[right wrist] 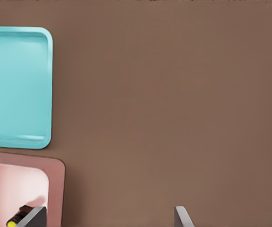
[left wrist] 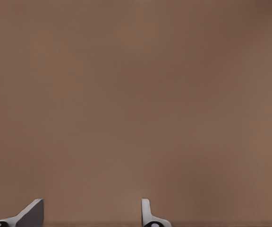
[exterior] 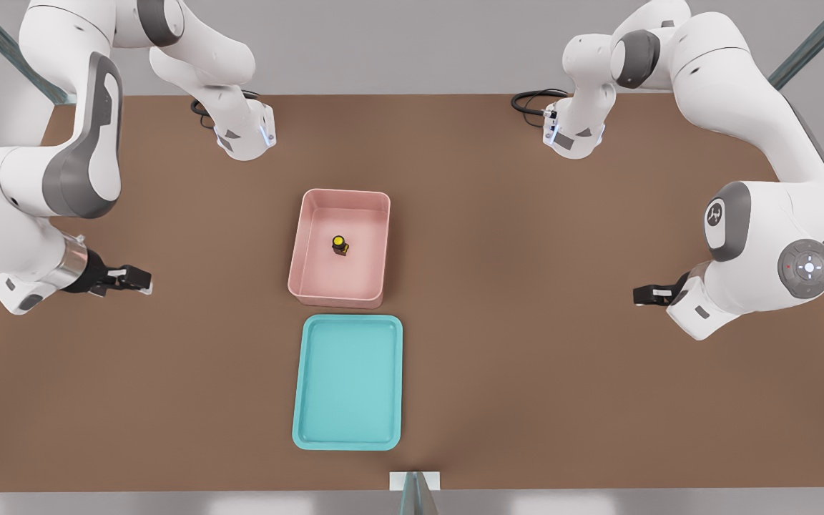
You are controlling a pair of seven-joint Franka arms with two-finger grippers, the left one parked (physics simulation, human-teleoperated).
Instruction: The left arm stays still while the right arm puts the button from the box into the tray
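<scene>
The right arm (exterior: 40, 179), the one with the silvery wrist cuff, is reaching in from the front view's left, and its gripper (exterior: 136, 279) is hovering over bare brown desk (exterior: 562, 400), well apart from the box (exterior: 312, 286) and pointing toward it. The 2 fingers (right wrist: 181, 218) are standing spread apart with desk and a strip of the box's wall showing between them, and they are holding nothing. The button (exterior: 340, 245) is sitting upright on the floor of the pink box, near its middle, its yellow cap facing up and its black body below; it is touching none of the walls. In the right wrist view the button (right wrist: 19, 216) is showing only partly, just behind 1 fingertip at the picture's edge, inside the box (right wrist: 55, 189). The teal tray (exterior: 305, 436) is lying flat on the desk just beside the box, on the side nearer the camera in the front view, with a narrow strip of desk showing between the 2. In the right wrist view the tray (right wrist: 49, 94) is lying next to the box too, its low rim catching the light.
</scene>
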